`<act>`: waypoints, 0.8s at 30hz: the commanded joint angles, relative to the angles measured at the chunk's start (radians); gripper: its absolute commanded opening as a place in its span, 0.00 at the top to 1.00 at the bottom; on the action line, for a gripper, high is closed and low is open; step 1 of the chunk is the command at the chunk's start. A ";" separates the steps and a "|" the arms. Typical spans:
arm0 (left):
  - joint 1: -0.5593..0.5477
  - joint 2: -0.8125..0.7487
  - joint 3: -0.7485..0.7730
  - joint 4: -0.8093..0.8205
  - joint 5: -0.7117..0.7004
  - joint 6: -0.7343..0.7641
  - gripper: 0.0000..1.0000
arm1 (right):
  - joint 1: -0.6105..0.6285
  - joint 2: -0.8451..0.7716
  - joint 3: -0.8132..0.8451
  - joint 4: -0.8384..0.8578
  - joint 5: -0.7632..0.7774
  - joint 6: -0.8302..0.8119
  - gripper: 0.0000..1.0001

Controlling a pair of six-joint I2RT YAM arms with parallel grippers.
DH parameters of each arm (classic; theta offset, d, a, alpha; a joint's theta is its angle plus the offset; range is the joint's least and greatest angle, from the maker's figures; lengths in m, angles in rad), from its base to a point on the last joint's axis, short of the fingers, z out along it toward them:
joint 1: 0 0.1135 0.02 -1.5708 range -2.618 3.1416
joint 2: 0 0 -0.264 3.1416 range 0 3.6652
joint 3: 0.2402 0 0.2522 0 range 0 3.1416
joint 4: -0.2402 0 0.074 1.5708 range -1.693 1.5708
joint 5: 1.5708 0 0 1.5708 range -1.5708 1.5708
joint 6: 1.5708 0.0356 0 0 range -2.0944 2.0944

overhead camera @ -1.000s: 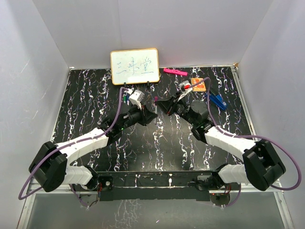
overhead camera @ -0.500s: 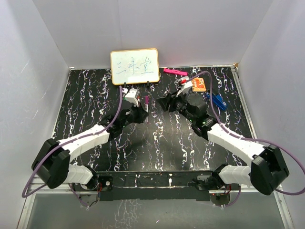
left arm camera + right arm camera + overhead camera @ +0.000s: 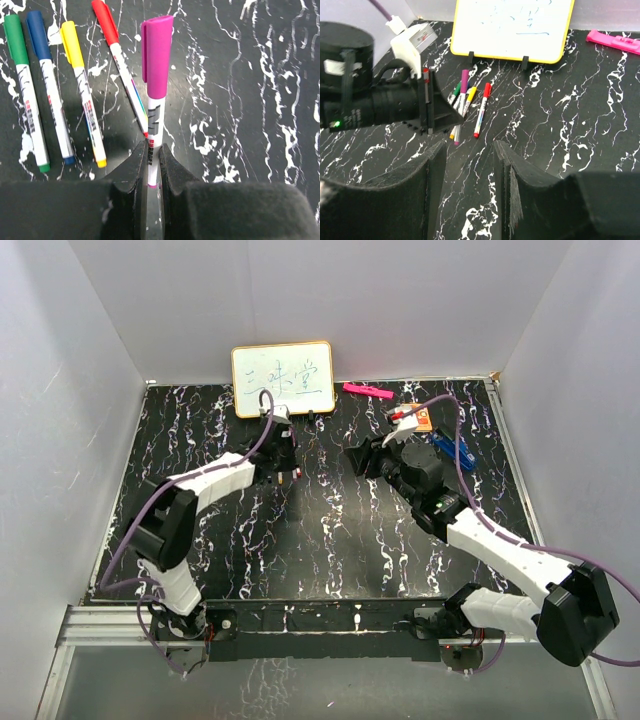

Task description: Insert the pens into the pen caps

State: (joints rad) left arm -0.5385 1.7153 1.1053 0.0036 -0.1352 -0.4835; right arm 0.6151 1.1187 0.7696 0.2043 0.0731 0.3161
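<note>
Seemingly wrapping up the capping, with left tool (image 3: 152,156) clamped on the purple-capped pen (image 3: 156,85) just left of the red pen (image 3: 117,60) on the worktop (image 3: 250,100), right tool (image 3: 470,150) apart and empty; next, lowering and letting go.

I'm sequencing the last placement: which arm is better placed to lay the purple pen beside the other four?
Left. The left gripper is shut on the purple pen, which hangs right next to the row of four capped pens. The right gripper stands open and empty, farther back.
</note>
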 commanded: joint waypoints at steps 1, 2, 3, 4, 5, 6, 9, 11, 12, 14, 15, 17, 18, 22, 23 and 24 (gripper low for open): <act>0.029 0.093 0.125 -0.114 -0.028 -0.010 1.00 | 0.002 -0.022 -0.011 0.014 0.009 -0.011 0.59; 0.035 0.120 0.150 -0.131 -0.026 -0.018 1.00 | 0.003 -0.024 -0.013 0.015 0.007 -0.011 0.59; 0.041 0.146 0.174 -0.152 -0.026 -0.025 1.00 | 0.003 -0.025 -0.015 0.015 0.005 -0.009 0.59; 0.046 0.168 0.196 -0.166 -0.027 -0.033 1.00 | 0.002 -0.025 -0.018 0.014 0.004 -0.008 0.59; 0.051 0.187 0.211 -0.172 -0.028 -0.043 1.00 | 0.002 -0.028 -0.021 0.013 0.002 -0.006 0.59; 0.056 0.203 0.228 -0.181 -0.027 -0.052 1.00 | 0.002 -0.029 -0.025 0.013 0.001 -0.004 0.59; 0.064 0.225 0.240 -0.175 -0.025 -0.072 1.00 | 0.002 -0.036 -0.037 0.010 0.002 -0.004 0.59; 0.064 0.227 0.241 -0.170 -0.033 -0.077 1.00 | 0.003 -0.038 -0.042 0.008 0.005 -0.004 0.59; 0.066 0.228 0.244 -0.173 -0.035 -0.079 1.00 | 0.003 -0.038 -0.044 0.007 0.007 -0.004 0.59; 0.066 0.234 0.254 -0.185 -0.047 -0.082 1.00 | 0.002 -0.036 -0.046 0.007 0.008 -0.003 0.59; 0.066 0.236 0.258 -0.187 -0.051 -0.083 1.00 | 0.002 -0.034 -0.047 0.007 0.008 -0.003 0.59; 0.068 0.242 0.261 -0.187 -0.049 -0.085 1.00 | 0.002 -0.029 -0.047 0.010 0.002 0.000 0.59; 0.068 0.247 0.265 -0.191 -0.050 -0.088 1.00 | 0.002 -0.027 -0.047 0.011 -0.001 0.001 0.59; 0.068 0.263 0.279 -0.212 -0.063 -0.095 0.97 | 0.002 -0.027 -0.049 0.011 -0.005 0.003 0.59; 0.069 0.264 0.278 -0.210 -0.069 -0.097 0.96 | 0.002 -0.029 -0.050 0.011 -0.004 0.003 0.59; 0.068 0.264 0.275 -0.207 -0.073 -0.098 0.96 | 0.003 -0.030 -0.051 0.011 -0.002 0.003 0.59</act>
State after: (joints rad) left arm -0.4740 1.9762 1.3506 -0.1680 -0.1772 -0.5671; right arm 0.6151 1.1072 0.7219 0.1772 0.0727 0.3164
